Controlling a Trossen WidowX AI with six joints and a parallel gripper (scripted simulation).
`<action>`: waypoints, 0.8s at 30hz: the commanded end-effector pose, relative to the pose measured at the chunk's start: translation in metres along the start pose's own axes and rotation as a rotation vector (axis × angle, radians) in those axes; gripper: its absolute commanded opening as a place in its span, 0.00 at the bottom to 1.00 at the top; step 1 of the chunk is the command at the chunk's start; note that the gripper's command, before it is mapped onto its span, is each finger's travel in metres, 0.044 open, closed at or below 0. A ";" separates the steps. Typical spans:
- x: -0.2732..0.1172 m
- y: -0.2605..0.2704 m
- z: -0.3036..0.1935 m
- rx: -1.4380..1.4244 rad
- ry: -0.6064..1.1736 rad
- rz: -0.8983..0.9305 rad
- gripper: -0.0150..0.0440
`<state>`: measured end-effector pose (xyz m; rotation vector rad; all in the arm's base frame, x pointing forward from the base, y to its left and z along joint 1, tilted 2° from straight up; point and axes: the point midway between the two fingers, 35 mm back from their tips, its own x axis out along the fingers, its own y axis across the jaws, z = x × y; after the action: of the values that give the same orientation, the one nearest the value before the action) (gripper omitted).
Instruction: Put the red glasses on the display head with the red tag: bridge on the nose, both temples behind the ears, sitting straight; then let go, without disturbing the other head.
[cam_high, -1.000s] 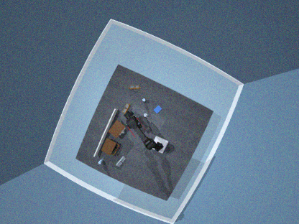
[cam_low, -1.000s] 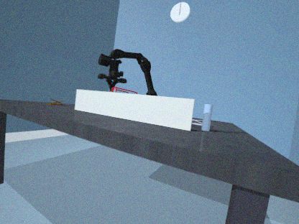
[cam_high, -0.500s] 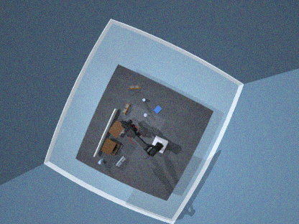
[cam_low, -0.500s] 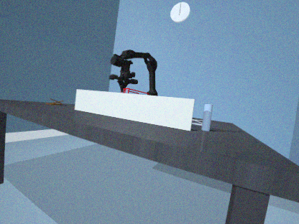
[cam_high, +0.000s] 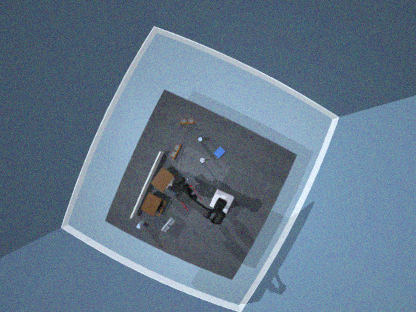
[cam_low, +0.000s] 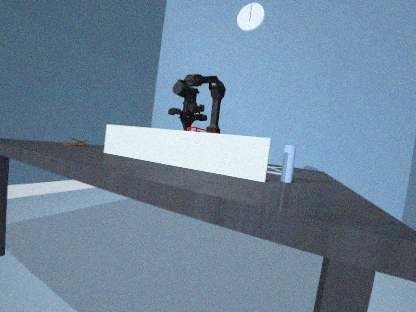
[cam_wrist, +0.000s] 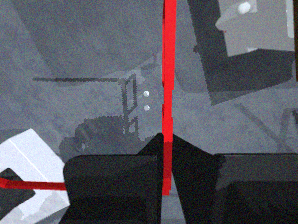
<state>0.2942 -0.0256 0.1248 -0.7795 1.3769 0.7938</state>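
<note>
The top view has the arm (cam_high: 200, 202) (cam_low: 216, 102) reaching from its pale base plate (cam_high: 226, 194) (cam_wrist: 37, 145), near the desk's lower-right edge, toward the white board (cam_high: 146, 185) (cam_low: 187, 152) along the upper-left edge. Any lettering on the desk (cam_high: 250, 165) (cam_low: 250, 195) (cam_wrist: 100, 30) or its things is too small and grainy to read. On the wall, a round white disc (cam_low: 250, 16) carries a thin dark line.

The fingers (cam_high: 181, 185) (cam_low: 186, 125) are closed on the red glasses (cam_high: 184, 205) (cam_low: 200, 130) (cam_wrist: 169, 65). In the wrist view, a straight red length of the frame passes between them and extends beyond their tips, while another red length emerges beside the finger at picture left. The exterior view shows the glasses at the fingertips, just above the board's top edge, their lower part hidden.

Two brown blocks (cam_high: 162, 180) (cam_high: 152, 204) stand beside the board; the fingers are near the one farther from the desk's left corner. A pale blue cylinder (cam_high: 140, 224) (cam_low: 288, 164) stands near that corner, with white glasses (cam_high: 169, 222) (cam_low: 274, 170) nearby. Orange glasses (cam_high: 187, 121) (cam_low: 76, 142) lie toward the top corner. The display heads' tags cannot be made out.
</note>
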 end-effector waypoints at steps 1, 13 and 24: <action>0.005 0.021 0.007 0.003 -0.006 0.006 0.25; 0.011 0.033 0.009 0.003 -0.007 0.007 0.25; 0.021 0.031 0.010 0.003 -0.007 0.007 0.25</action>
<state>0.2739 -0.0007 0.1081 -0.7771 1.3735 0.7963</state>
